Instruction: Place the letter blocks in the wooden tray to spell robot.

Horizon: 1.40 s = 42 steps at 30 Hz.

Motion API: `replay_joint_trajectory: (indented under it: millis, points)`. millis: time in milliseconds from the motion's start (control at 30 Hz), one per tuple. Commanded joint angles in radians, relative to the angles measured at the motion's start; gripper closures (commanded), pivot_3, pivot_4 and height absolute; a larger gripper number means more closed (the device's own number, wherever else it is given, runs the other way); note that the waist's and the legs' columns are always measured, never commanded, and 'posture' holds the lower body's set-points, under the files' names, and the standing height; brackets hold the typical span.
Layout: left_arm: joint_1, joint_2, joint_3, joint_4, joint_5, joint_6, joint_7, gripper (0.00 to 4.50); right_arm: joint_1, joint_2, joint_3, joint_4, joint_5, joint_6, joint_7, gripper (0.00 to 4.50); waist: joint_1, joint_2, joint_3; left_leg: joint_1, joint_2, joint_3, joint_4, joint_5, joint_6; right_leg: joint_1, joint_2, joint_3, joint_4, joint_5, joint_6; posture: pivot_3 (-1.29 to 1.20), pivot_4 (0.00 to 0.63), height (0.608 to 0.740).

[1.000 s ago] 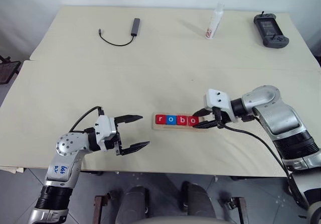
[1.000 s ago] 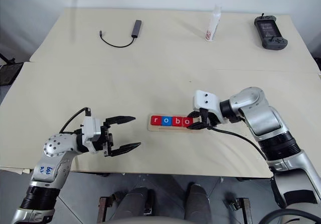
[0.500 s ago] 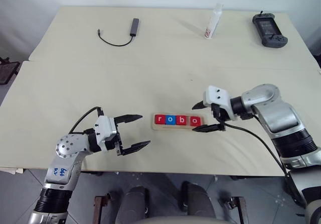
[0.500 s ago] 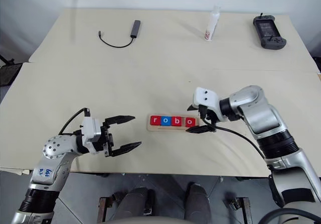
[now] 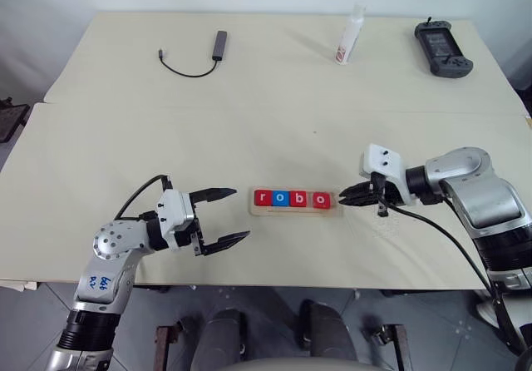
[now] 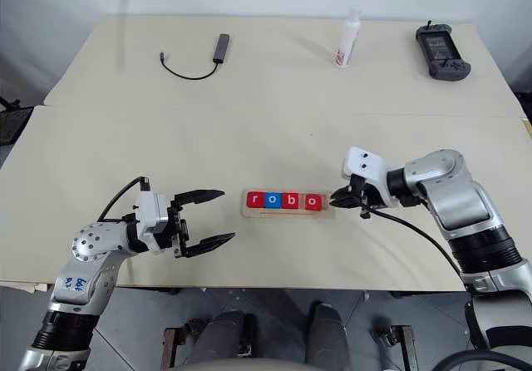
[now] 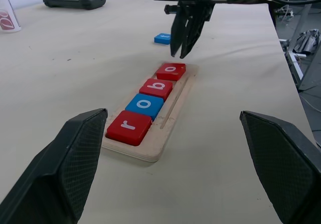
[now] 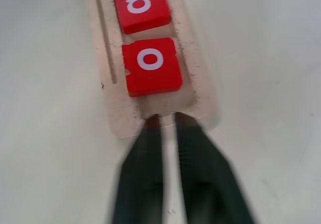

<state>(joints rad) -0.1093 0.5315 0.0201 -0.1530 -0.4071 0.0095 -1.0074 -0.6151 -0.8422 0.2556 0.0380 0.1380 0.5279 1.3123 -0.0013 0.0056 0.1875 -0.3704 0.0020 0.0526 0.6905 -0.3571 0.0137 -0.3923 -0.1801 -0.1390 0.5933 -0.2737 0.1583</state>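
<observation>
Bright, even light with soft shadows on the table; the right pincer is blurred close up.

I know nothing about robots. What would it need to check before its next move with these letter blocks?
1. Four letter blocks read r, o, b, o in the wooden tray: ok.
2. Last slot at the tray's end free: not ok, the last o sits partly in it.
3. Blue block beyond the tray is the t: ok.
4. Right gripper open for a grasp: not ok, fingers shut and empty.
5. Left gripper clear of the tray: ok, open.
</observation>
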Motion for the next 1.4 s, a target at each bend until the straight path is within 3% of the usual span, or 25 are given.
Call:
replay_joint_trajectory:
  millis: [33, 633, 800, 900, 1000, 1100, 1267, 1400]
  points:
    - [-0.006, 0.009, 0.007, -0.031, -0.013, -0.001, -0.003, 0.0, -0.005, -0.002, 0.005, -0.034, 0.002, 0.004, 0.005, 4.47, 0.0, 0.0, 0.0, 0.0, 0.0, 0.0, 0.0, 0.0, 0.0, 0.0, 0.0, 0.0, 0.0, 0.0, 0.0, 0.0, 0.15, 0.74]
    - [-0.003, 0.005, 0.004, -0.037, -0.007, 0.0, 0.012, 0.0, -0.072, 0.102, 0.055, -0.047, -0.017, 0.028, -0.048, 4.47, 0.0, 0.0, 0.0, 0.0, 0.0, 0.0, 0.0, 0.0, 0.0, 0.0, 0.0, 0.0, 0.0, 0.0, 0.0, 0.0, 0.15, 0.74]
    - [-0.005, 0.005, 0.003, -0.029, -0.008, -0.001, 0.007, 0.0, -0.016, 0.045, -0.042, -0.082, 0.013, 0.02, -0.072, 4.47, 0.003, 0.0, 0.0, 0.0, 0.0, 0.0, 0.0, 0.0, 0.0, 0.0, 0.0, 0.0, 0.0, 0.0, 0.0, 0.0, 0.15, 0.74]
    - [-0.013, 0.004, 0.001, -0.017, -0.007, -0.004, 0.002, 0.0, 0.074, 0.012, -0.161, -0.114, 0.065, -0.003, -0.102, 3.88, 0.012, 0.0, 0.0, -0.001, -0.001, -0.001, 0.0, 0.0, 0.0, 0.0, 0.0, 0.0, 0.0, 0.0, 0.0, 0.0, 0.15, 0.74]
    - [-0.03, 0.002, 0.0, 0.006, -0.007, -0.007, -0.004, 0.0, 0.209, -0.006, -0.304, -0.156, 0.101, -0.037, -0.156, 2.92, 0.018, 0.0, 0.0, 0.0, -0.001, 0.0, 0.0, 0.0, 0.0, 0.0, 0.0, 0.0, 0.0, 0.0, 0.0, 0.0, 0.15, 0.74]
    - [-0.049, 0.0, 0.003, 0.036, -0.008, -0.009, -0.012, 0.0, 0.344, 0.104, -0.548, -0.191, 0.178, -0.163, -0.299, 1.84, 0.026, 0.0, 0.0, 0.0, 0.0, 0.0, 0.0, 0.0, 0.0, 0.0, 0.0, -0.001, 0.0, 0.0, 0.0, 0.0, 0.15, 0.74]
    - [-0.088, -0.012, -0.004, 0.083, -0.008, -0.009, -0.024, 0.0, 0.584, 0.186, -0.743, -0.227, 0.183, -0.233, -0.44, 0.17, 0.029, 0.0, 0.0, 0.001, -0.001, 0.001, 0.0, 0.0, 0.0, 0.0, 0.0, 0.001, 0.0, 0.0, 0.001, 0.0, 0.15, 0.74]
    - [-0.129, -0.018, -0.011, 0.128, -0.004, -0.019, -0.046, 0.0, 0.73, 0.281, -0.823, -0.253, 0.197, -0.304, -0.537, 0.03, 0.025, 0.0, 0.0, 0.001, -0.001, 0.003, -0.001, 0.0, 0.0, 0.0, 0.0, 0.003, 0.0, 0.0, 0.001, 0.0, 0.15, 0.74]
